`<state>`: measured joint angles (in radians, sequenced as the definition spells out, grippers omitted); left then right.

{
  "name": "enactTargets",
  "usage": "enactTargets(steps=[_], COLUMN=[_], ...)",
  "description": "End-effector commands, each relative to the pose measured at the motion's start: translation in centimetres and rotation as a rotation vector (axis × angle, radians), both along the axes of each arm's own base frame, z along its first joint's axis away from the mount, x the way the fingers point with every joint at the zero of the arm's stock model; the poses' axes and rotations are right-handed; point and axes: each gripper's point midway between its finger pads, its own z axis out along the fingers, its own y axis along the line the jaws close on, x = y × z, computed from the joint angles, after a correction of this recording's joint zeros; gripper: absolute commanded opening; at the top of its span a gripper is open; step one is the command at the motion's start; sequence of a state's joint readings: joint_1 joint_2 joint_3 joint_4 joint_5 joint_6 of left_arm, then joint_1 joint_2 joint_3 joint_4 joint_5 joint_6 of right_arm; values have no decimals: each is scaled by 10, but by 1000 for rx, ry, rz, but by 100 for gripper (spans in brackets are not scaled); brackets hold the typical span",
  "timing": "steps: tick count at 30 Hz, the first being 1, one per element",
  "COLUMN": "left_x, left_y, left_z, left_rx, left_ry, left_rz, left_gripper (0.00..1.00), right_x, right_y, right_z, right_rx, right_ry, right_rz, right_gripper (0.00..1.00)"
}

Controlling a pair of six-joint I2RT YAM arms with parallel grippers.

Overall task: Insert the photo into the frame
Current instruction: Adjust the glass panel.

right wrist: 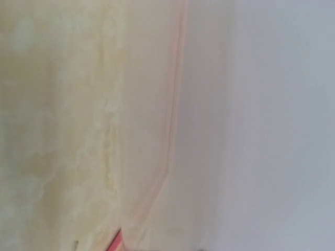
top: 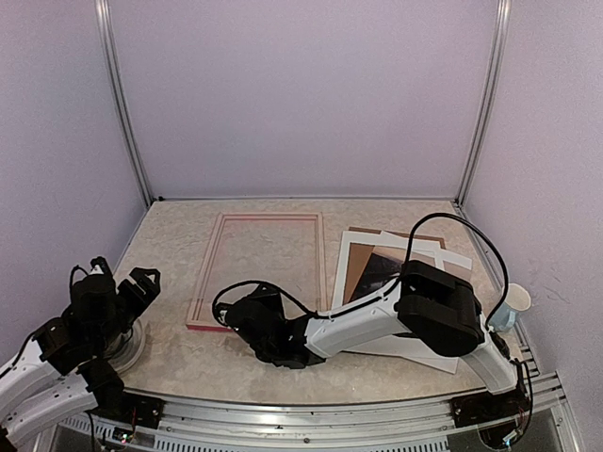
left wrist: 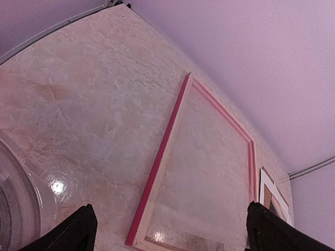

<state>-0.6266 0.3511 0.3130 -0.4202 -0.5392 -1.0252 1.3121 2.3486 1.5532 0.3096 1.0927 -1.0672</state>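
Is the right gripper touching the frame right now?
Cannot tell. In the top view the right gripper sits at the near edge of the frame, but its body hides the jaws. The right wrist view is too blurred to show contact.

On the frame (left wrist: 157,172) you see a smooth pink-red painted face and a pale bare-wood edge. Your table (left wrist: 94,104) looks like marble-patterned stone, glossy enough to mirror a lamp. The brown board (top: 355,273) looks like matt cardboard, and the corner posts (top: 122,113) like brushed metal.
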Motion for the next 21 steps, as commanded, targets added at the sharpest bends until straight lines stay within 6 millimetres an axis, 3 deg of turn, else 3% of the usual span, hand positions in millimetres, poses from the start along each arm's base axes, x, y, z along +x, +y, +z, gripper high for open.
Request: enactTargets(steps=[1,4,17,21], left_x=[-1,-1,-2,-3], left_y=[6,7,9,10], left_z=[-5,-5,-3,-4], left_rx=[15,16,20,23], left_ry=[8,7,-1,-1], left_rz=[24,26,33,35], left_gripper=[99,99,99,99], right_x=[12,11,12,11], right_y=[-13,-15,-32,-39], right_z=[27,25,20,15], right_rx=[80,86,141,164], right_ry=[-41,-31,24,59], right_rz=[-53,-51,-105,-122], right_gripper=[34,42,58,75])
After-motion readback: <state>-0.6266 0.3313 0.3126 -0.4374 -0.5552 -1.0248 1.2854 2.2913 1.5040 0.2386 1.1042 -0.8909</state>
